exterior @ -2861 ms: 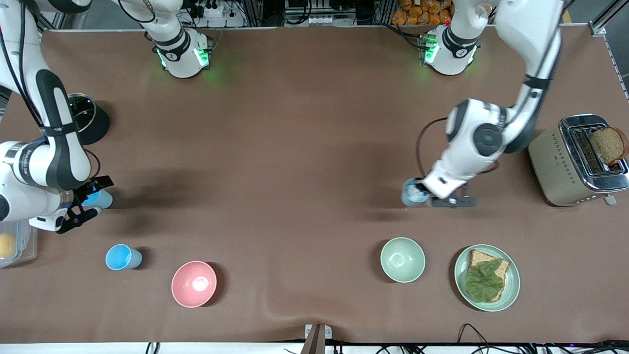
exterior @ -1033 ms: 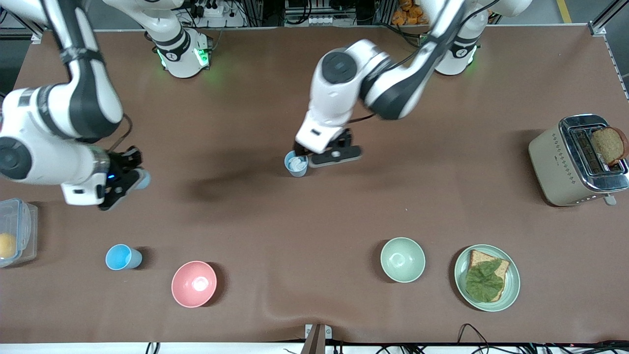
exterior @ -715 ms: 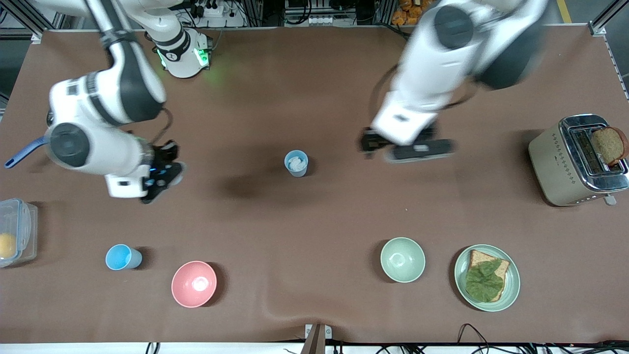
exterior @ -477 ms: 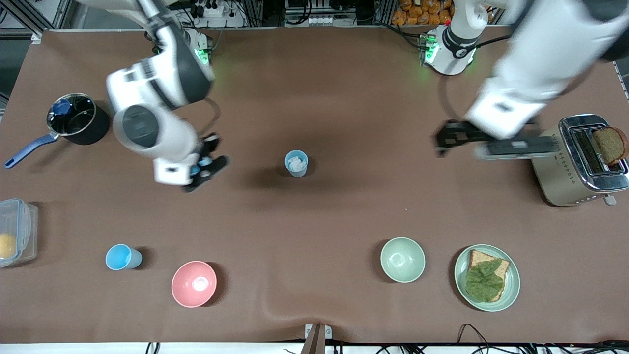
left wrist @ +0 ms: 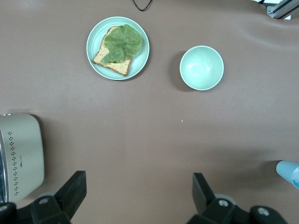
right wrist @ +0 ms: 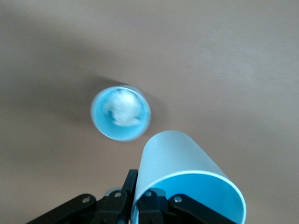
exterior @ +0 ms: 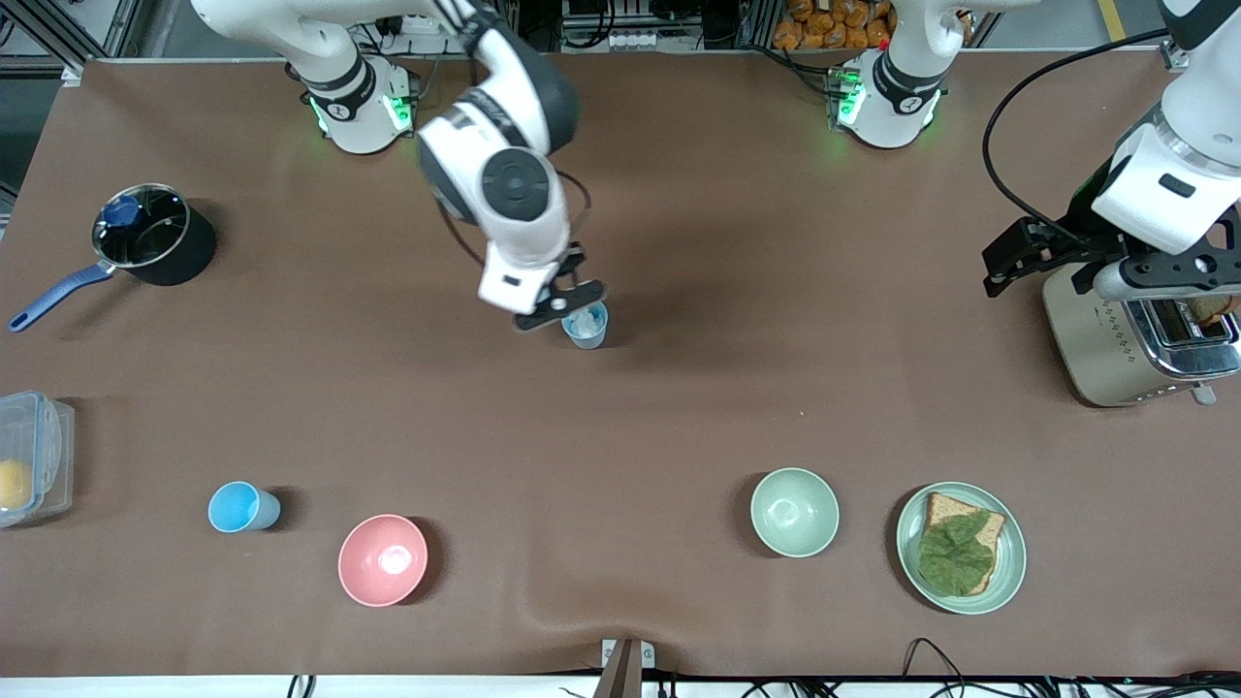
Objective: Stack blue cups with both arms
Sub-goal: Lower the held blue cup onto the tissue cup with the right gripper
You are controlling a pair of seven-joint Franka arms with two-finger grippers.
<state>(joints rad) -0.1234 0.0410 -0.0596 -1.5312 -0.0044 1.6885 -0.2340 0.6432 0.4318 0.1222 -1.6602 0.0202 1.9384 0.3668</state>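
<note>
A blue cup (exterior: 586,327) stands mid-table with something white inside; it also shows in the right wrist view (right wrist: 120,113). My right gripper (exterior: 559,303) hangs just over its rim, shut on the rim of a second blue cup (right wrist: 187,175), which is held about upright in the air beside the standing cup. A third blue cup (exterior: 242,507) stands near the front camera toward the right arm's end. My left gripper (exterior: 1023,257) is open and empty in the air beside the toaster; its fingers (left wrist: 74,191) stand wide apart over bare table.
A pink bowl (exterior: 382,559), a pale green bowl (exterior: 794,511) and a plate (exterior: 1008,572) with toast and lettuce line the front. A toaster (exterior: 1115,330) stands at the left arm's end. A black pot (exterior: 155,237) and a clear box (exterior: 34,456) are at the right arm's end.
The left gripper set its cup down mid-table, let go and swung back to the toaster. The right gripper carried its cup from its end of the table to the standing cup.
</note>
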